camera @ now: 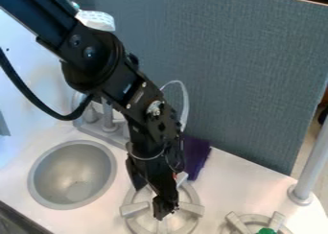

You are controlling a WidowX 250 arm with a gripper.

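Toy stove and sink on a pale worktop (237, 175), with a black robot arm (144, 99) coming in from the upper left. The near burner (133, 209), a pale ring with crossbars, serves as landmark. The pincer (165, 210) hangs down over this burner, its lower end at the middle of the ring; whether it touches the crossbars cannot be told. The pincer is open and gripping nothing, though its dark parts merge. The purple cloth (195, 154), the loose item nearest the pincer, lies behind the burner, partly hidden by the arm.

Left of the burner is the round metal sink (57, 170); behind and to the left of it, the grey faucet (110, 118). To the right of the burner and nearer the viewer is a second burner (240, 223), on which a green object (266, 231) is cut off by the view's edge. Farther to the right of the near burner rises a metal post (312, 166); behind it, a grey-blue partition (243, 75).

Stage of the work, as judged: the pincer is placed over the burner, so the approach there appears done. No completed pick-up or placement can be confirmed. The cloth lies apart from the pincer's lower end, and any handling of it seems to remain; how much else is left cannot be settled.
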